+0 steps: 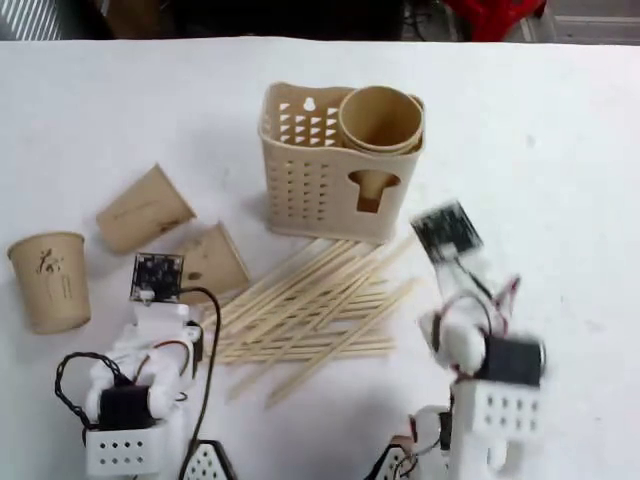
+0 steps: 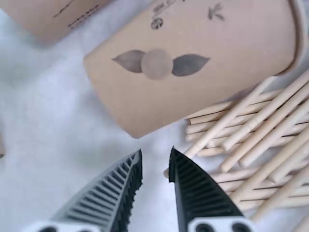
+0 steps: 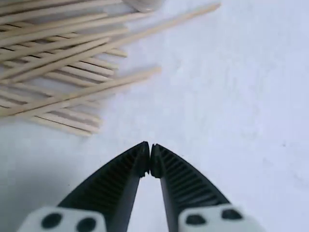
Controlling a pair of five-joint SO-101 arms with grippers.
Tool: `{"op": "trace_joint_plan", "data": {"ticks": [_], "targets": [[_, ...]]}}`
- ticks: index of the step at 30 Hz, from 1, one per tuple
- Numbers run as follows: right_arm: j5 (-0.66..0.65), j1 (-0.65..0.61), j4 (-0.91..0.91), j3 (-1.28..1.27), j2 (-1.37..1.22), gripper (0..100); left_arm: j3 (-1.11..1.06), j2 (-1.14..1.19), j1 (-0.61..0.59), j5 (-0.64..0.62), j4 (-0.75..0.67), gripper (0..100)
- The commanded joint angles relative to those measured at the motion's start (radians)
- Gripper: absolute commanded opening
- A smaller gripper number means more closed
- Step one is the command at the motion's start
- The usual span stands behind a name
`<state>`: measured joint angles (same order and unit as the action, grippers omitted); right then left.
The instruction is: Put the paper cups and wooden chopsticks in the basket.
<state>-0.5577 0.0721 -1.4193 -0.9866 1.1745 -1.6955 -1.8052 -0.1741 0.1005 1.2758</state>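
Well, the left gripper (image 2: 154, 157), barely spread, should widen to pinch the lying cup (image 2: 193, 63) by its rim; the basket (image 1: 310, 190) waits at two o'clock. The right gripper (image 3: 148, 150) is pressed together.

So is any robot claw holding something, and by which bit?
Nothing is held. The left gripper is open and empty near the tan paper cup lying on its side; the right gripper is shut on nothing, near the pale wooden chopsticks.

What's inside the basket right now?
A paper cup stands upright at one end of the basket, maybe with another nested under it. The basket's wall hides the rest of the inside.
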Motion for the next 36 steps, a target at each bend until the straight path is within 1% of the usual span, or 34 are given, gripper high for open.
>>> {"op": "trace_joint_plan", "data": {"ticks": [1,4,7,8,9,12,14,15,18,20,23,26,29,32,34,36], "targets": [[-0.08,0.084,0.061,-0.17,0.234,1.7,0.003,-0.005,0.007,0.005,0.006,11],[-0.084,0.088,0.068,-0.175,0.248,1.8,0.003,-0.005,0.007,0.005,0.006,11],[-0.077,0.077,0.09,-0.176,0.206,1.7,0.003,-0.005,0.004,0.018,-0.005,11],[-0.077,0.077,0.107,-0.189,0.189,1.7,0.003,-0.005,0.001,0.051,-0.025,11],[-0.077,0.079,0.137,-0.212,0.17,1.7,0.005,-0.007,-0.008,0.109,-0.052,11],[-0.049,0.077,0.28,-0.35,0.127,1.7,0.035,-0.007,-0.125,0.351,-0.103,11],[-0.011,0.081,0.364,-0.434,0.114,1.7,0.083,-0.007,-0.216,0.479,-0.15,11],[-0.006,0.081,0.381,-0.457,0.114,1.7,0.118,-0.007,-0.265,0.508,-0.16,11],[-0.003,0.081,0.384,-0.465,0.114,1.7,0.259,-0.007,-0.397,0.511,-0.163,11],[-0.002,0.077,0.384,-0.471,0.114,1.7,0.356,-0.001,-0.469,0.539,-0.158,11],[-0.005,0.079,0.395,-0.511,0.114,1.7,0.463,0.002,-0.558,0.566,-0.164,11],[-0.008,0.081,0.427,-0.545,0.114,1.7,0.517,0.044,-0.613,0.606,-0.219,14],[-0.008,0.081,0.43,-0.552,0.114,1.7,0.601,0.22,-0.704,0.612,-0.29,15],[-0.008,0.079,0.432,-0.559,0.114,1.7,0.798,0.53,-0.791,0.6,-0.305,13],[-0.008,0.077,0.432,-0.562,0.114,1.7,0.976,0.768,-0.817,0.598,-0.278,13],[-0.008,0.077,0.432,-0.562,0.114,1.7,1.169,1.007,-0.822,0.592,-0.204,13]]}}
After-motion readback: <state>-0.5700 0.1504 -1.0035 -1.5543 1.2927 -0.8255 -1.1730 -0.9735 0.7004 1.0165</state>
